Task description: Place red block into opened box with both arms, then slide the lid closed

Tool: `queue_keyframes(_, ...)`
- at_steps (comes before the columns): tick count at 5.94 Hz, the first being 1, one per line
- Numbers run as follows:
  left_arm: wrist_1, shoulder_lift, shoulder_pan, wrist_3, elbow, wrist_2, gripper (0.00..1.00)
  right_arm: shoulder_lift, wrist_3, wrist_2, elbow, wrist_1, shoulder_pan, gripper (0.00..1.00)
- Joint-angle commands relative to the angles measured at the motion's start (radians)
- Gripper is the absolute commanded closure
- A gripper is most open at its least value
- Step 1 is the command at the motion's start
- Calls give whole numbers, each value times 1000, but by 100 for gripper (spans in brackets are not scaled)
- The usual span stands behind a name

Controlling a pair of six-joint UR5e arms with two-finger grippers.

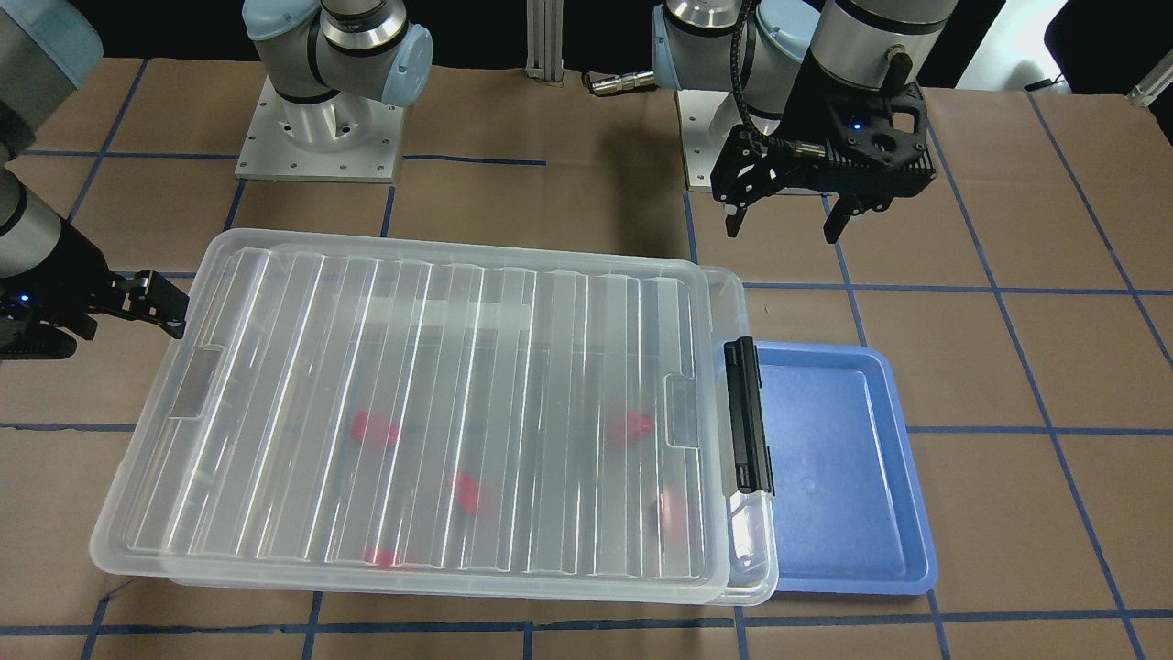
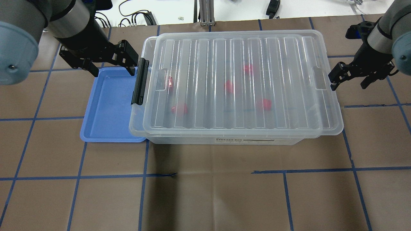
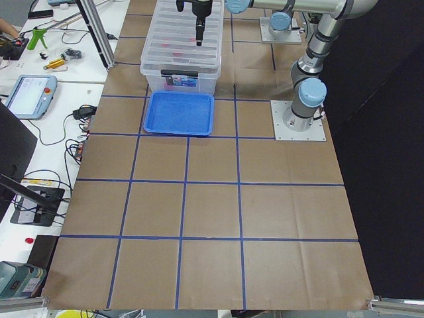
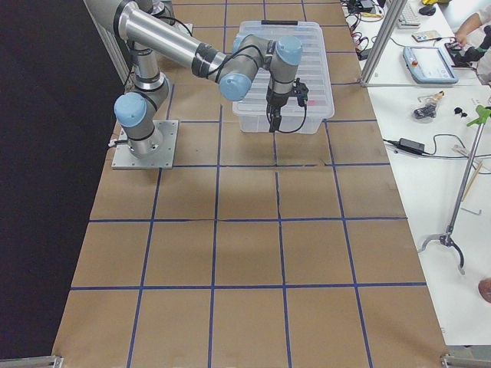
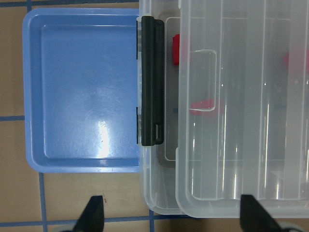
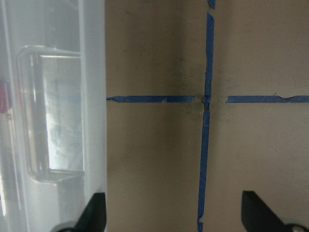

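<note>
The clear box (image 2: 224, 140) stands mid-table with its black clip bar (image 2: 140, 81) at the end on my left. The ribbed lid (image 2: 289, 80) lies on top, shifted a little toward my right, so a narrow strip of the box stays uncovered at the clip end. Several red blocks, such as one (image 2: 228, 86), show blurred through the lid. My left gripper (image 2: 113, 72) hangs open above the near edge of the blue tray, just beside the clip bar. My right gripper (image 2: 349, 86) is open just off the lid's other short end, holding nothing.
An empty blue tray (image 2: 106, 128) sits against the box's clip end. Both arm bases (image 1: 321, 137) are bolted at the robot's side of the table. Brown paper with a blue tape grid covers the table. Benches with tools and cables run along the far side.
</note>
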Motion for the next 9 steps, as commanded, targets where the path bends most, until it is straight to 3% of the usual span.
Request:
queue_keyframes(1,-1,0,0,0,-1,1,2,-29,17,2,-75,61,10,0)
queue_keyframes(5,-1,0,0,0,-1,2,2,-24,458,4,-286,293,242,0)
queue_keyframes(7,-1,0,0,0,-1,2,2,-28,500,84,-343,381,279,0)
queue_keyframes(9,-7,2,0,0,-1,2,2,-28,499,39,-341,387,280,0)
